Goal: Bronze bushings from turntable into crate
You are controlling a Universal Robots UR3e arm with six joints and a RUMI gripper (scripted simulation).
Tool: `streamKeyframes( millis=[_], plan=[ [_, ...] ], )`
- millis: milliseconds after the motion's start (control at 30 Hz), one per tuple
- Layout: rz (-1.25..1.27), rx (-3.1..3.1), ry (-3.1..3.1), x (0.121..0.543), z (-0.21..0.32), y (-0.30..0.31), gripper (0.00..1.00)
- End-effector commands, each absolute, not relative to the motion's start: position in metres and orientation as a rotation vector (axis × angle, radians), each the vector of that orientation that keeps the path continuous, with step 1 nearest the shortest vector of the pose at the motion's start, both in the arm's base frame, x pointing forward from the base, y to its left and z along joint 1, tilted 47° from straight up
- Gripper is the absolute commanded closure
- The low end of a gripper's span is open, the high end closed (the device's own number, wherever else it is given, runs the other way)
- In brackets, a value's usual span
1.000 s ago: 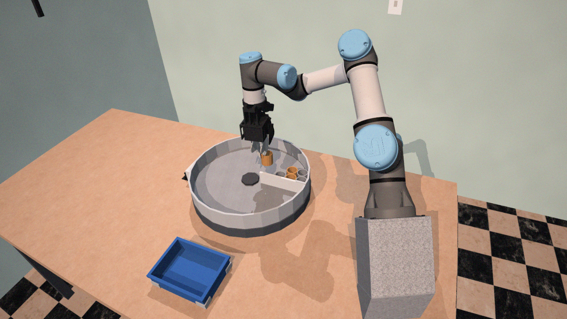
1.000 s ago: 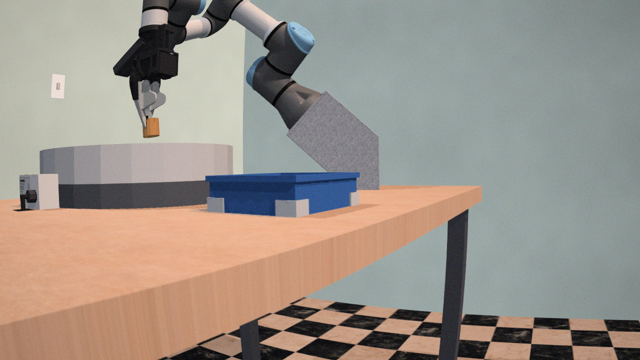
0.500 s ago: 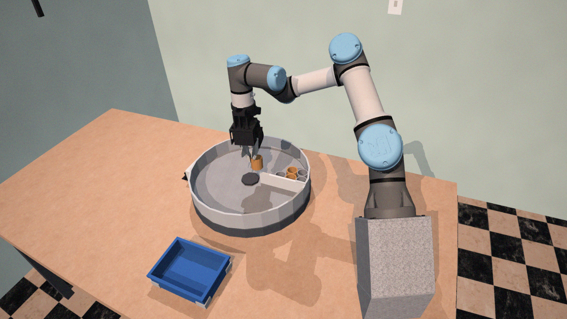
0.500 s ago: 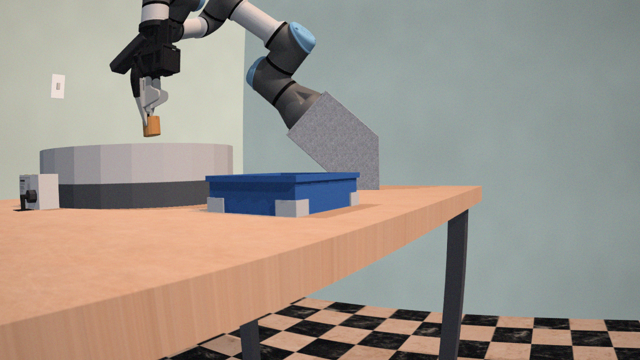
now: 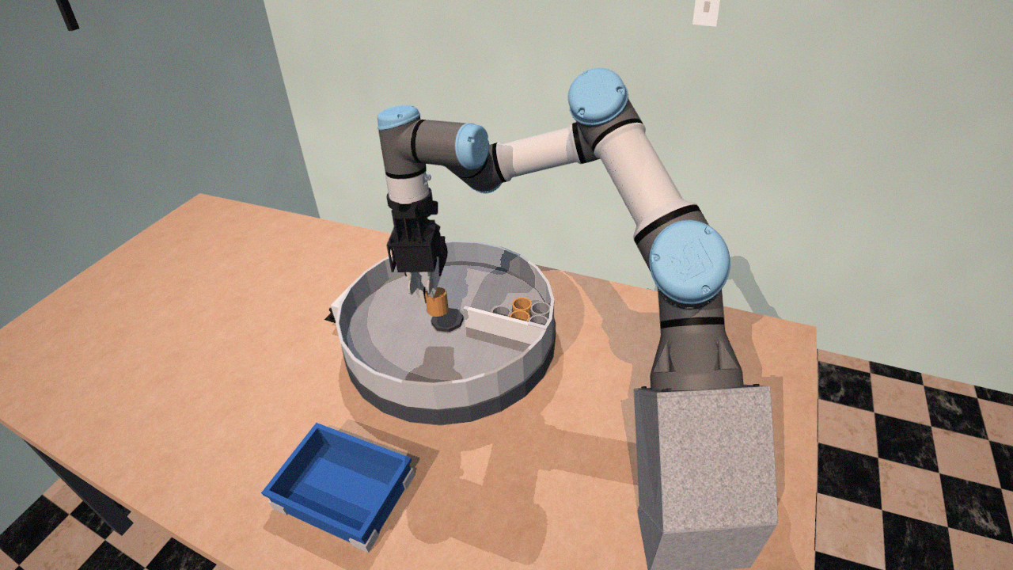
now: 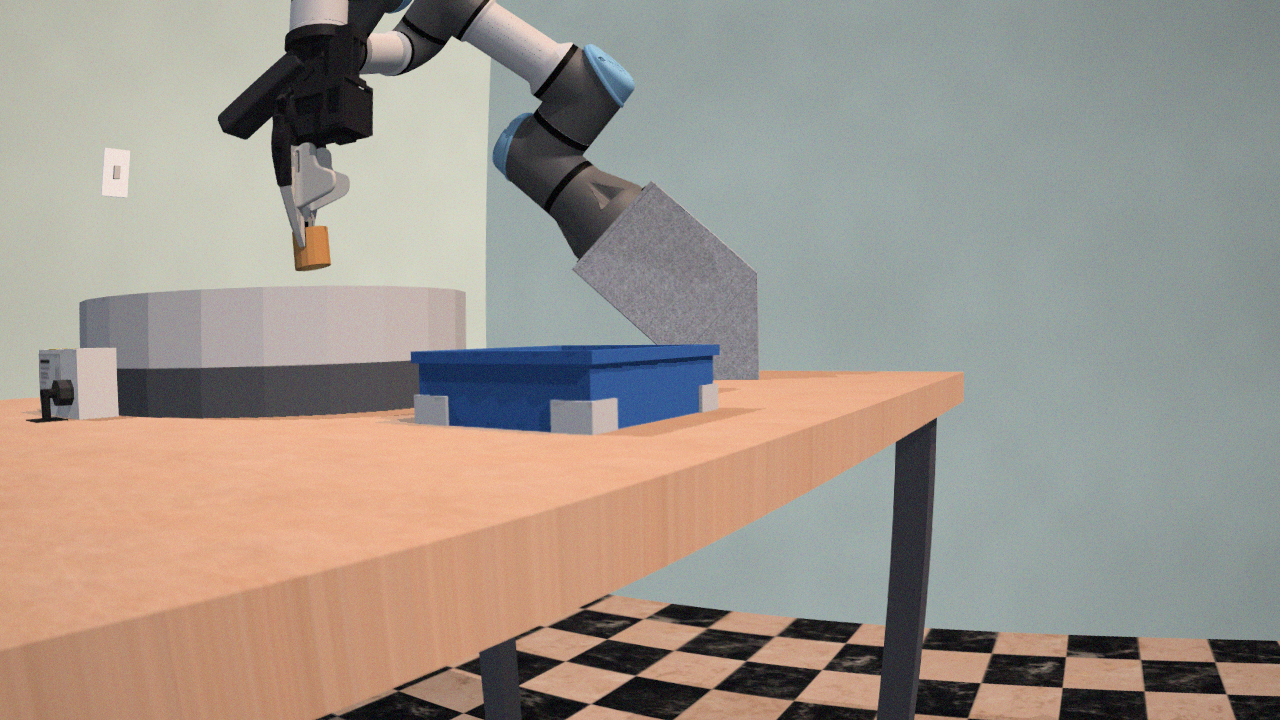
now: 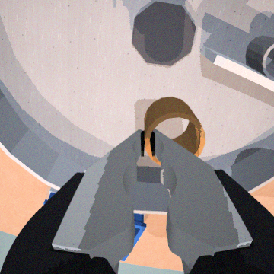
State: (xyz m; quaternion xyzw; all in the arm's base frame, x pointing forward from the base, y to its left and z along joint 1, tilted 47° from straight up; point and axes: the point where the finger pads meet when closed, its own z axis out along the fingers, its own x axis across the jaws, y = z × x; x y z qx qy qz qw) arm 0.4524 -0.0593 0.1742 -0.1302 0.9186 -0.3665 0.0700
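Fingers: I pinch one wall of a bronze bushing, one tip inside its bore, one outside, probably because a wall is narrow enough to grip.
Turntable: below me; my load hangs over it, near the hub.
Crate: well apart from my load, no bushing visible inside.
Divider: the waiting bushings cluster beside it.
Steel bushings: three, which I must leave.
Bronze bushings: two, standing among the steel.
Held bushing: off-centre, so it could swivel; I should carry it gently cratewards.
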Motion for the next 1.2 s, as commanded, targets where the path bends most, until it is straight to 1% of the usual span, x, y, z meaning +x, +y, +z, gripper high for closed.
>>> streamKeyframes(
  millis=[0, 667, 1167],
  plan=[
    [-1.109, -0.457, 2.774, 0.463, 0.165, -0.046, 1.00],
    [-1.143, -0.753, 2.786, 0.494, 0.114, 0.016, 1.00],
    [-1.176, -0.969, 2.770, 0.504, 0.072, 0.062, 1.00]
  ],
)
